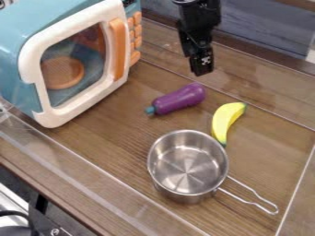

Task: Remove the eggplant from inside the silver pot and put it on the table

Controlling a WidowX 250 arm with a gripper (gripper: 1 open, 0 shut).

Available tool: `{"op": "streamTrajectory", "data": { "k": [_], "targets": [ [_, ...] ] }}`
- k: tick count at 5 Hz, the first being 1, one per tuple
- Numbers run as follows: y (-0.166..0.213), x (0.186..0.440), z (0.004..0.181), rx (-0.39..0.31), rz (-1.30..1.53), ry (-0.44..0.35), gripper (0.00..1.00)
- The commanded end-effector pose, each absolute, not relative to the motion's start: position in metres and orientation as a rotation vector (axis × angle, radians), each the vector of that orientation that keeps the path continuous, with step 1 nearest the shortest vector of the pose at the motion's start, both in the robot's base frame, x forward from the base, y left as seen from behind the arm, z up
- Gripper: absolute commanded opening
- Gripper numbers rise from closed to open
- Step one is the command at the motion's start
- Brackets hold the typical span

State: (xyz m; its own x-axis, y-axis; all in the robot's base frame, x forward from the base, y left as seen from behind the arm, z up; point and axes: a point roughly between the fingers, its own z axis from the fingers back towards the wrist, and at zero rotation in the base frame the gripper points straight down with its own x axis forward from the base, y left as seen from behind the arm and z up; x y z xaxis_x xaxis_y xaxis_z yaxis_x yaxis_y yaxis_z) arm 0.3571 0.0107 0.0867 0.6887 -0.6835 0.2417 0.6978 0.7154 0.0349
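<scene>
The purple eggplant [180, 99] with its teal stem cap lies on its side on the brown table [110, 134], stem pointing left, just behind the silver pot [189, 164]. The pot stands upright with nothing in it, its wire handle reaching to the right. My gripper [200, 63] hangs above and behind the eggplant, pointing down. It is open, holds nothing and is clear of the eggplant.
A teal and cream toy microwave [64, 60] with an orange door handle stands at the left. A yellow banana [227, 120] lies right of the eggplant. A clear raised rim [74, 171] runs along the table's front edge.
</scene>
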Motion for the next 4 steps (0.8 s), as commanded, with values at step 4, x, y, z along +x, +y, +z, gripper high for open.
{"op": "streamTrajectory", "data": {
  "k": [4],
  "targets": [
    [0.023, 0.344, 0.128, -0.036, -0.814, -0.313, 1.0]
  ]
}}
